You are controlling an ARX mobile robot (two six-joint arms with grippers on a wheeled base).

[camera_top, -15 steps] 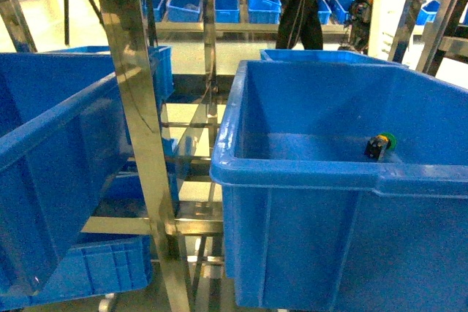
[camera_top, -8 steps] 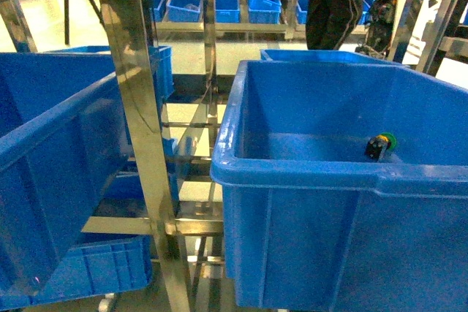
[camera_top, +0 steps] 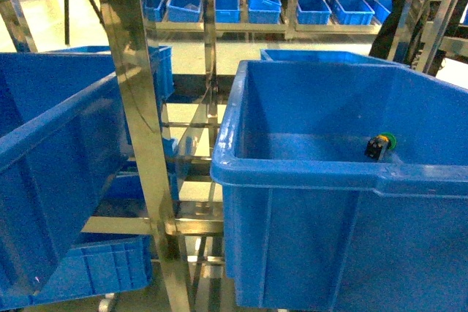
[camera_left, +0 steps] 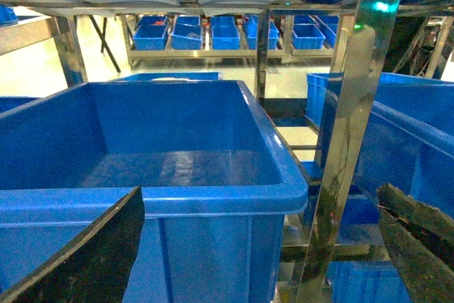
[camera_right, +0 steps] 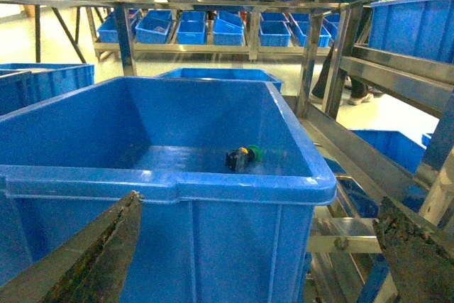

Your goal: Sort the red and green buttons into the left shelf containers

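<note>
A green button point(camera_top: 380, 144) lies on its side on the floor of the right container point(camera_top: 292, 173), near that tub's back right corner; the right wrist view shows the button point(camera_right: 245, 157) in the same tub point(camera_right: 213, 184). The left container point(camera_top: 51, 129) sits beyond the shelf upright point(camera_top: 139, 122), and in the left wrist view its inside point(camera_left: 177, 168) holds nothing. No red button is in view. My left gripper point(camera_left: 259, 200) is open in front of the left tub's rim. My right gripper point(camera_right: 257, 204) is open in front of the right tub's wall. Neither gripper appears in the head view.
Rows of small shallow blue bins point(camera_top: 227, 5) stand on racks at the back. Another blue crate point(camera_top: 88, 268) sits on the lower level at the left. Steel crossbars point(camera_right: 369, 235) run beside the right tub, and an upright point(camera_left: 347, 140) stands right of the left tub.
A person in dark clothes at the back has walked right and nearly left the head view. The tubs and the green button have not moved.
</note>
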